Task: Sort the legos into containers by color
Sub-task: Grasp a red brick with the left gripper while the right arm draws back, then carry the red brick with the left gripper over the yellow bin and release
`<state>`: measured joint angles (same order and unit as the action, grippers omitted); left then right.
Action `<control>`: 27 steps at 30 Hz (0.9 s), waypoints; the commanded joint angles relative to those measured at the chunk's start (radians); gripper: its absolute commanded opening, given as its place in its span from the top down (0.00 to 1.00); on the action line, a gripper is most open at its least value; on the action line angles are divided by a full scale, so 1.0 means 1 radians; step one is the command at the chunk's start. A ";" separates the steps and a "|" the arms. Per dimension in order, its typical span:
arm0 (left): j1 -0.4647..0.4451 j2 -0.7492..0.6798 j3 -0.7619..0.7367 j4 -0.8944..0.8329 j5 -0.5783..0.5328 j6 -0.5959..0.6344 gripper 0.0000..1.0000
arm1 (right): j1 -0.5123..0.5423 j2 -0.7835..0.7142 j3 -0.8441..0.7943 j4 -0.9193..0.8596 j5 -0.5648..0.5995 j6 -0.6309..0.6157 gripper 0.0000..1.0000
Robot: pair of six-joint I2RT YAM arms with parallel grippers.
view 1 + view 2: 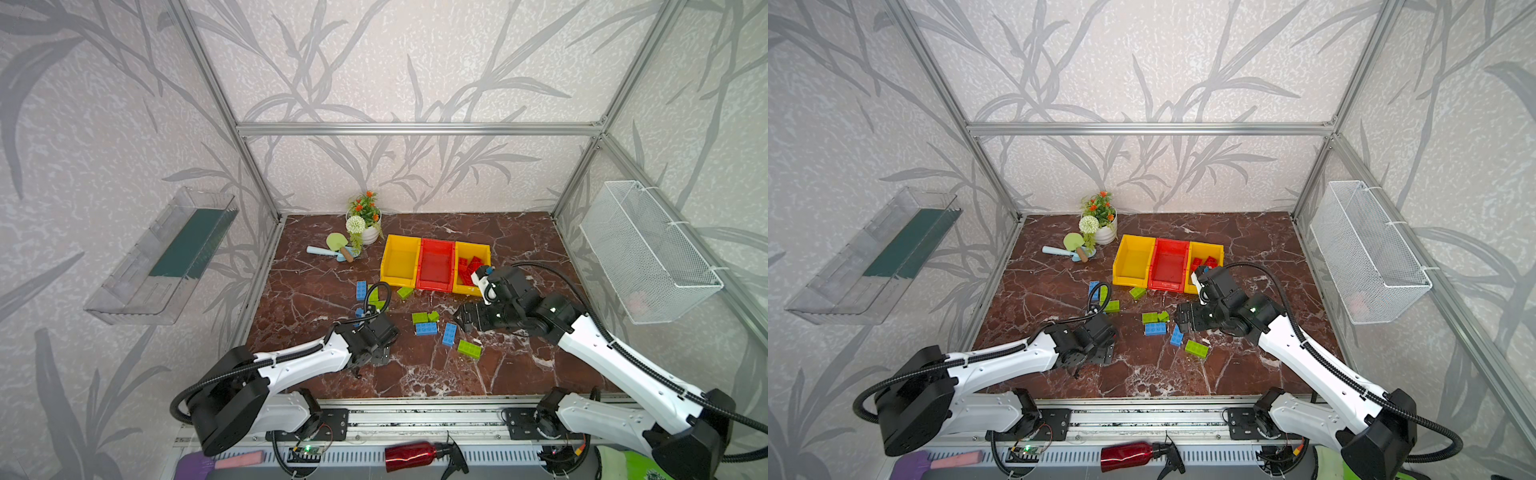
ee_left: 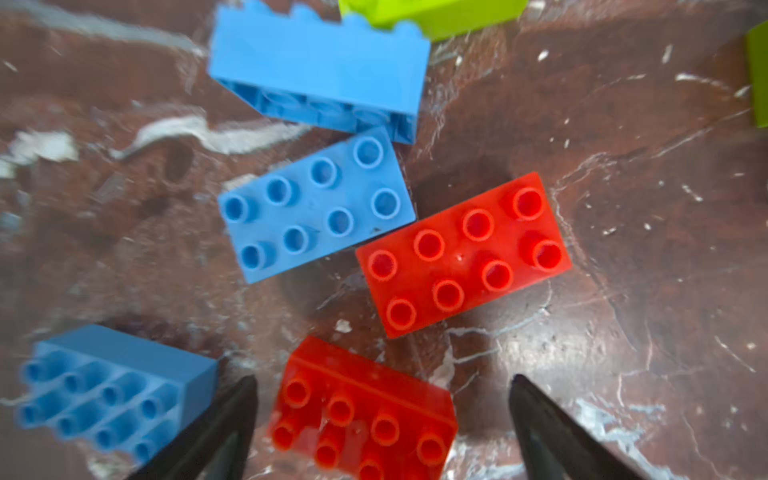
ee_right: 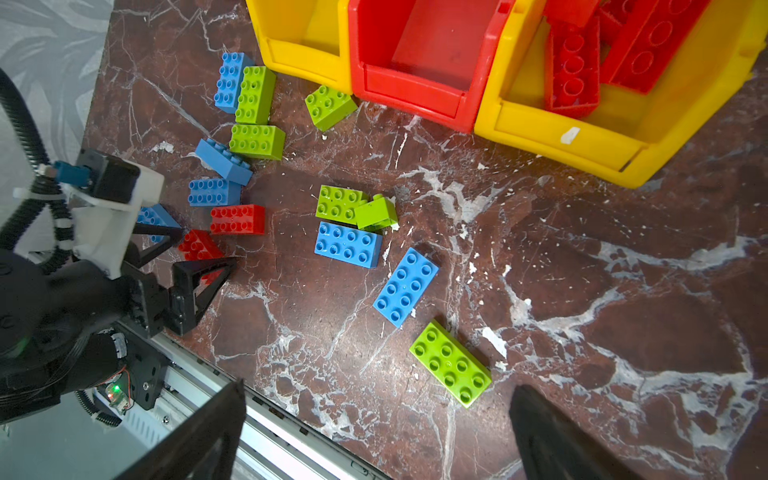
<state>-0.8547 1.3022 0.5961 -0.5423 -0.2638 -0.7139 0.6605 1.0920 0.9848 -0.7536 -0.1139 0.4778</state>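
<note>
Red brick pick is the step; blue and green unsorted
Left gripper (image 2: 382, 378) jaws spread, straddling a red brick (image 2: 365, 415) at bottom centre of its wrist view, gaps both sides – next: close squarely, carry to the reds. Loose legos (image 3: 349, 243) mid-table; left yellow bin (image 3: 303, 62) and red bin (image 3: 411, 93) empty, right yellow bin (image 3: 561, 137) at upper right holds the reds. Right gripper (image 3: 379, 385) wide open, nothing in it. Top views: left arm (image 1: 299, 361) hides that brick; red count unclear
</note>
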 commanded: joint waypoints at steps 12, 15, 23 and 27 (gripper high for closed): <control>0.005 -0.095 -0.105 0.054 0.072 -0.077 0.16 | 0.004 -0.026 -0.003 -0.047 0.016 0.002 0.01; 0.004 -0.095 -0.119 0.066 0.082 -0.090 0.16 | 0.004 -0.026 -0.005 -0.045 0.016 0.011 0.01; 0.012 -0.057 -0.100 0.089 0.068 -0.058 0.29 | 0.005 -0.062 -0.014 -0.065 0.022 0.028 0.01; 0.015 -0.010 -0.086 0.107 0.101 -0.051 0.46 | 0.004 -0.089 -0.028 -0.085 0.034 0.036 0.01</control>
<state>-0.8440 1.2488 0.5076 -0.4503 -0.2081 -0.7650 0.6605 1.0348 0.9718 -0.7979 -0.0998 0.5037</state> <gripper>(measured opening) 0.677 0.993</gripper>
